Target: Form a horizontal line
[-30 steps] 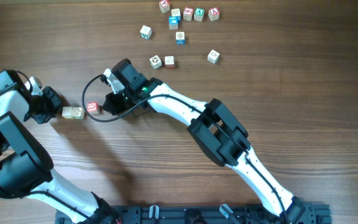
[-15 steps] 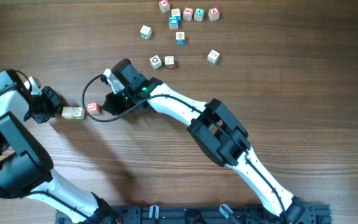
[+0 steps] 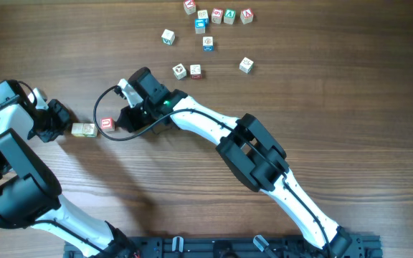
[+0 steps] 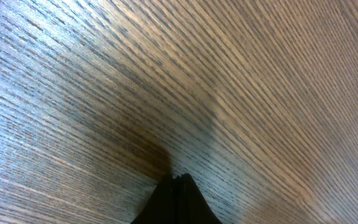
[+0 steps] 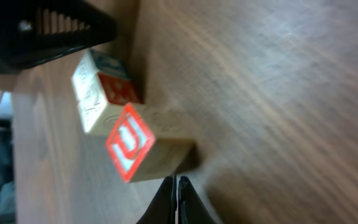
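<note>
Three small wooden cubes lie in a short row at the table's left. Two pale ones (image 3: 84, 130) sit side by side, and a red-marked cube (image 3: 107, 124) stands at the right end, set slightly higher. In the overhead view the red "U" cube (image 5: 148, 146) stands just apart from the pale pair (image 5: 98, 93). My left gripper (image 3: 64, 127) is shut at the row's left end; its wrist view shows only bare wood past the tips (image 4: 178, 178). My right gripper (image 3: 119, 123) is shut, with its tips (image 5: 174, 182) right at the red cube's near edge and nothing held.
Several loose letter cubes lie scattered at the back: one (image 3: 168, 36), a pair (image 3: 187, 71), one (image 3: 246, 64), and a cluster along the far edge (image 3: 216, 15). The right arm (image 3: 249, 150) reaches diagonally across the table's middle. A black cable (image 3: 131, 135) loops below its wrist.
</note>
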